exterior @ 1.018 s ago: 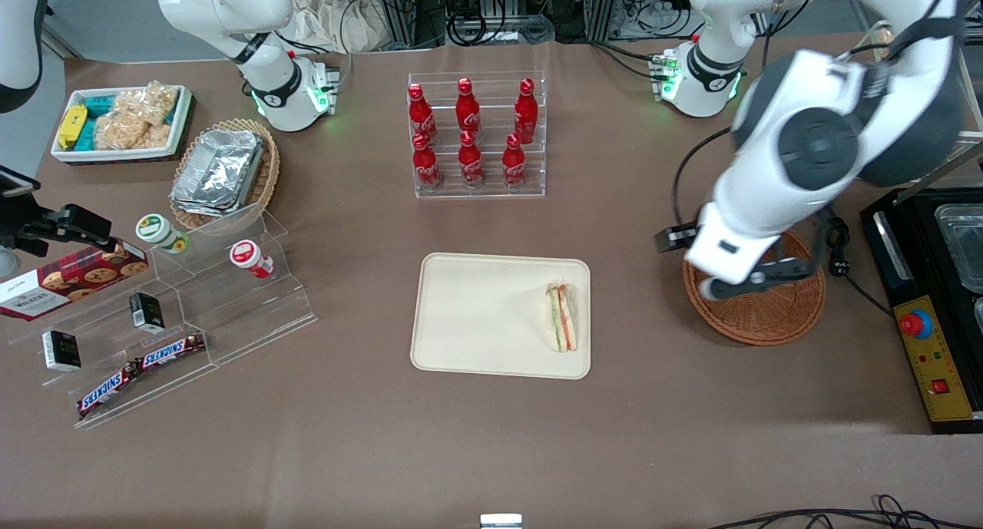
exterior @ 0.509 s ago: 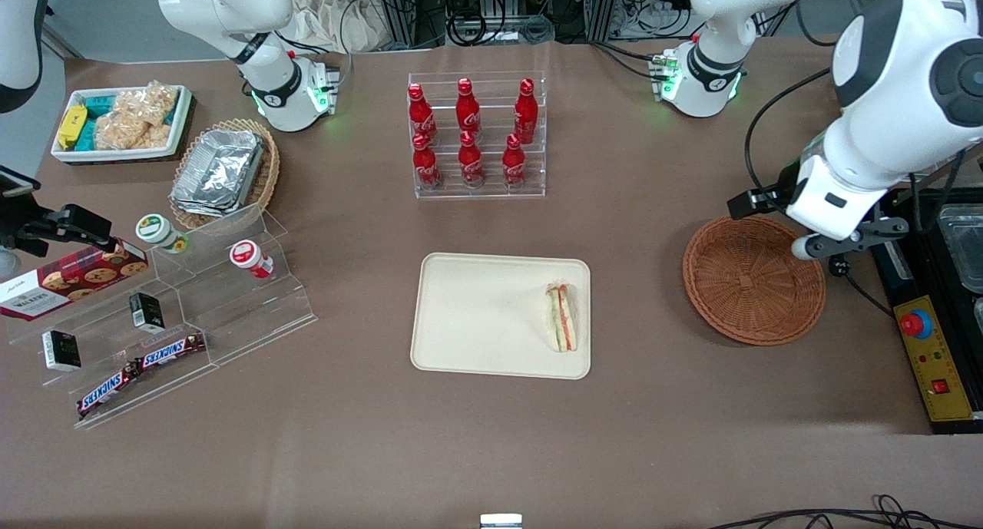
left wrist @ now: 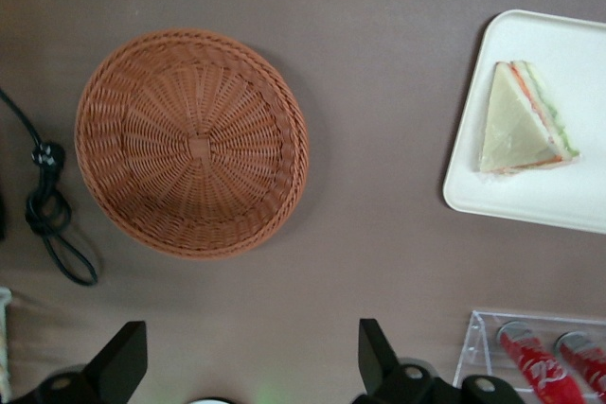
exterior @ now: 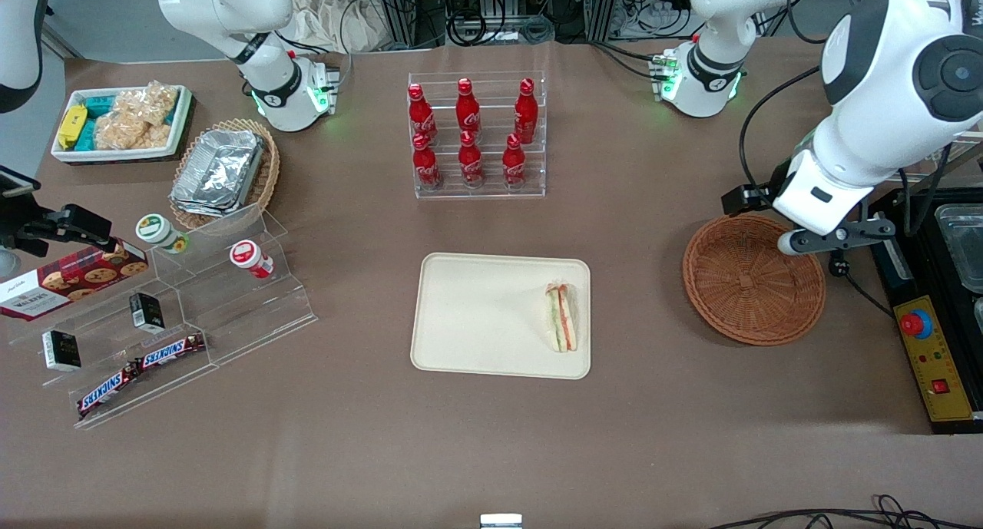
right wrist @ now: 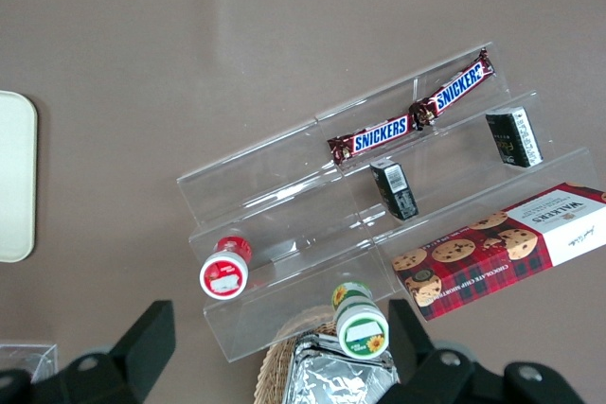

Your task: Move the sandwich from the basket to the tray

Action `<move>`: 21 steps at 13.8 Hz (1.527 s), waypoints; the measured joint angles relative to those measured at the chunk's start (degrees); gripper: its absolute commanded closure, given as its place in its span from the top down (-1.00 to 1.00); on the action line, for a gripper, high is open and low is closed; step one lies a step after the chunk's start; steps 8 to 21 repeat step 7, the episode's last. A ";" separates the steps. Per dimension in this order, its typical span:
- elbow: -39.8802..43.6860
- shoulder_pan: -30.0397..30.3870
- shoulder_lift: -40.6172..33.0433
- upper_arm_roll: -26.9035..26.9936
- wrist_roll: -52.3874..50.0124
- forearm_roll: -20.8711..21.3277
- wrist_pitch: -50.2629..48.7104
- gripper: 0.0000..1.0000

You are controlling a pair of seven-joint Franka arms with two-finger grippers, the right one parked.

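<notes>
The end effector (exterior: 833, 237) hangs with its fingers (left wrist: 121, 363) spread wide and nothing between them, up above the rim of the basket (exterior: 753, 280) at the working arm's end of the worktop (exterior: 491, 452). The sandwich (exterior: 562, 317) lies on the tray (exterior: 476, 314), near its basket-side edge.

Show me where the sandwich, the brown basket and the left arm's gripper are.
sandwich (exterior: 563, 318): front view, its striped filling edge.
basket (exterior: 749, 282): front view, bare woven floor.
gripper (left wrist: 248, 366): left wrist view, midway between its open fingertips, above the table beside the basket.
</notes>
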 measured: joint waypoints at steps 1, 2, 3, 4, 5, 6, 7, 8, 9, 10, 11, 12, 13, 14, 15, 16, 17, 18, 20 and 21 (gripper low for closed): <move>0.04 -1.56 -0.10 2.34 2.30 -0.01 0.00 1.00; 0.17 -4.60 -0.13 6.21 3.70 -0.03 0.00 1.00; 0.37 -8.26 -0.13 10.82 4.46 -0.06 0.00 1.00; 0.51 -11.36 -0.13 14.84 4.99 -0.10 0.00 1.00; 0.60 -13.73 -0.13 17.89 5.26 -0.12 0.00 1.00; 0.68 -15.27 -0.13 19.75 5.33 -0.10 0.00 1.00; 0.74 -15.77 -0.13 20.46 5.33 -0.06 -0.05 1.00; 0.74 -15.77 -0.13 20.46 5.33 -0.06 -0.05 1.00; 0.74 -15.77 -0.13 20.46 5.33 -0.06 -0.05 1.00; 0.74 -15.77 -0.13 20.46 5.33 -0.06 -0.05 1.00; 0.74 -15.77 -0.13 20.46 5.33 -0.06 -0.05 1.00; 0.74 -15.77 -0.13 20.46 5.33 -0.06 -0.05 1.00; 0.74 -15.77 -0.13 20.46 5.33 -0.06 -0.05 1.00; 0.74 -15.77 -0.13 20.46 5.33 -0.06 -0.05 1.00; 0.74 -15.77 -0.13 20.46 5.33 -0.06 -0.05 1.00; 0.74 -15.77 -0.13 20.46 5.33 -0.06 -0.05 1.00; 0.74 -15.77 -0.13 20.46 5.33 -0.06 -0.05 1.00; 0.74 -15.77 -0.13 20.46 5.33 -0.06 -0.05 1.00; 0.74 -15.77 -0.13 20.46 5.33 -0.06 -0.05 1.00; 0.74 -15.77 -0.13 20.46 5.33 -0.06 -0.05 1.00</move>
